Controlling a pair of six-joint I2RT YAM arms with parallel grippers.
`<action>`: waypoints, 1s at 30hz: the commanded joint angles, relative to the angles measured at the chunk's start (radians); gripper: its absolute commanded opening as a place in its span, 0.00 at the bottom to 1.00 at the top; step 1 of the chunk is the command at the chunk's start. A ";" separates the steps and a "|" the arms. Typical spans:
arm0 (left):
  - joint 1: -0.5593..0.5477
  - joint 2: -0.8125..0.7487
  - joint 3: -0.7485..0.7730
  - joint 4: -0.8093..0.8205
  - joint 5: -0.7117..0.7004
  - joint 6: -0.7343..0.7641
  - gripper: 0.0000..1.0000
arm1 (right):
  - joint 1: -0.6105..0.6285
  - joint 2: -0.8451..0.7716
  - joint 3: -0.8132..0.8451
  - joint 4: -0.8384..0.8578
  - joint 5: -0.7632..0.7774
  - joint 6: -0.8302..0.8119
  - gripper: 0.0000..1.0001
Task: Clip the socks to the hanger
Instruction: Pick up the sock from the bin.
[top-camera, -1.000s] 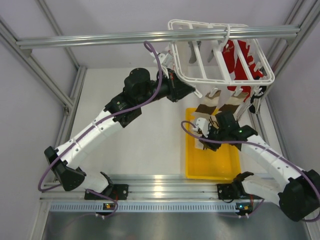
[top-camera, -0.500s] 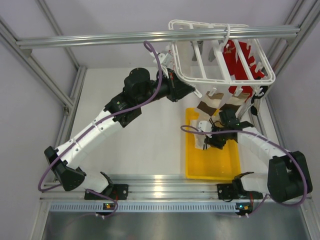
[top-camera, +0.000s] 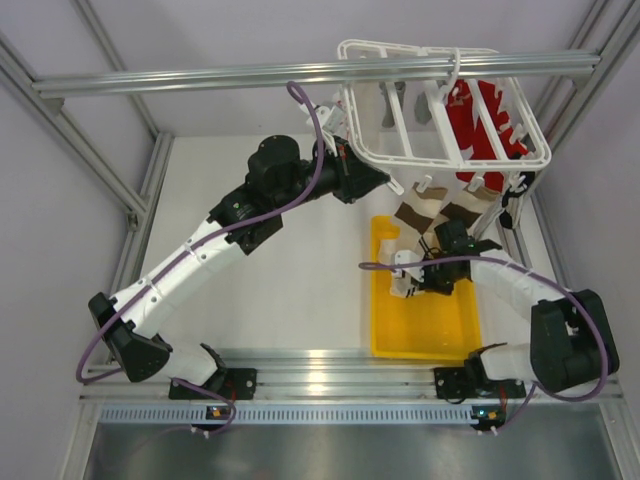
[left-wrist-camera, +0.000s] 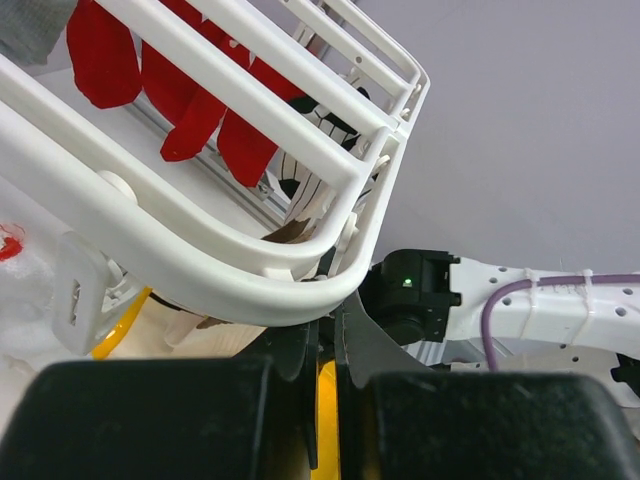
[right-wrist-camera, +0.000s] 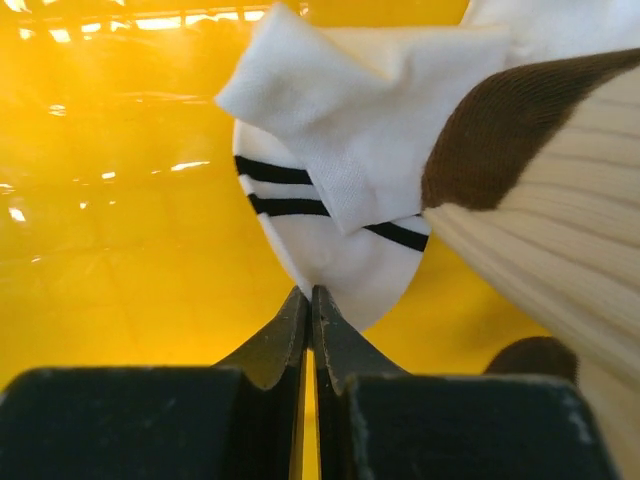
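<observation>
— So, starting at the left: what is the left gripper (top-camera: 388, 186) doing?

— It reaches up and to the right, and its fingers are clamped on the near left rim of the hanger (top-camera: 372, 150). In the left wrist view the white rim runs right across the pinched tips.

— And where does the hanger sit?

— At the far right of the scene, hooked over the metal bar (top-camera: 200, 78) that spans the frame. Several red socks hang from its right side, and two cream and brown socks (top-camera: 425, 212) dangle from its near edge.

— What lies below them?

— A yellow tray (top-camera: 385, 330) on the table, near and to the right. The right gripper (right-wrist-camera: 311, 295) is down inside it.

— Apart or together?

— Together, the tips pressed flat against each other right at the edge of a white sock (right-wrist-camera: 330, 250) with thin black stripes. I cannot tell whether any fabric is caught between them.

— Anything above the tray?

— A cream sock (right-wrist-camera: 530, 230) with a brown block, hanging from the hanger.
</observation>
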 joint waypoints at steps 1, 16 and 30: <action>0.008 0.002 0.028 0.028 -0.006 0.009 0.00 | 0.004 -0.139 0.081 -0.105 -0.081 -0.020 0.00; 0.008 0.014 0.038 0.033 -0.006 -0.004 0.00 | 0.105 -0.396 0.199 -0.238 -0.133 0.065 0.00; 0.009 0.022 0.042 0.033 -0.005 -0.004 0.00 | 0.160 -0.376 0.356 -0.302 -0.193 0.116 0.00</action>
